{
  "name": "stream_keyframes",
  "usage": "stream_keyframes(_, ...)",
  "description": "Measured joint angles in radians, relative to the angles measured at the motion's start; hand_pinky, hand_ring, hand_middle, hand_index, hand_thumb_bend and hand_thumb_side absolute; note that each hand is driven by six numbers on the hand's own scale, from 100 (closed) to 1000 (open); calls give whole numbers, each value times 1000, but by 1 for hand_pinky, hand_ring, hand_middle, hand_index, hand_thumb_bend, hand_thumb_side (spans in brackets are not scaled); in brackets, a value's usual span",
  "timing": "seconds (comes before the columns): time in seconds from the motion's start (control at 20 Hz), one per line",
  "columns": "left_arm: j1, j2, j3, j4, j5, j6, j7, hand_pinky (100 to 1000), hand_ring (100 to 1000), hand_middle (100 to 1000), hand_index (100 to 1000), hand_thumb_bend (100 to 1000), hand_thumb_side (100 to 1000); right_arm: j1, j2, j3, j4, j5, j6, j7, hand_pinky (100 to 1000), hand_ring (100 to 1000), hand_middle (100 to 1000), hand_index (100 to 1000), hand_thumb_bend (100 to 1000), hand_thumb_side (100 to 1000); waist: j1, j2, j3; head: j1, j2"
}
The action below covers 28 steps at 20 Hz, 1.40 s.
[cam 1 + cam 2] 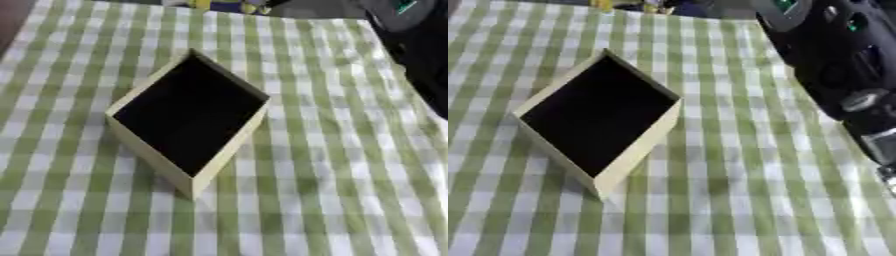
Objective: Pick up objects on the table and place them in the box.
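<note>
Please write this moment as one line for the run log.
open cream cardboard box, dark inside: empty | green-white checked cloth: bare near box | black right arm: at right edge | robot hands: unseen

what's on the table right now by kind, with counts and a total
box, cream walls, dark inside, nothing seen in it: 1
checked green and white tablecloth: 1
robot arm, black, entering from the right: 1
blurred yellow and blue things at the far edge, too unclear to count
total clearly countable: 3

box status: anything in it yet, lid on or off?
Looks empty and open-topped: the box shows only a dark interior, no lid, sitting flat on the checked cloth. Deep shadow could hide something dark.
</note>
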Motion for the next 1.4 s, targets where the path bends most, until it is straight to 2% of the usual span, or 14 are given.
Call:
stream_keyframes(0.25,0,-1,0,0,0,2,-2,594,675,711,808,372,580,32,0,63,-91,-44,33,33,576,584,499,510,100,193,-3,2,8,-4,0)
stream_keyframes(0.5,0,-9,0,0,1,3,-5,594,673,711,808,370,582,68,15,103,-125,-76,62,65,567,579,498,508,100,220,-3,3,14,-8,0)
stream_keyframes(0.95,0,-18,-1,0,6,6,-14,593,671,710,807,365,588,130,44,137,-89,-82,77,88,558,577,496,506,100,260,-3,8,19,-9,0)
stream_keyframes(1.4,0,-27,-1,0,9,11,-19,592,667,708,804,362,592,169,96,171,-29,-84,60,110,559,583,502,512,100,295,-3,13,26,-17,0)
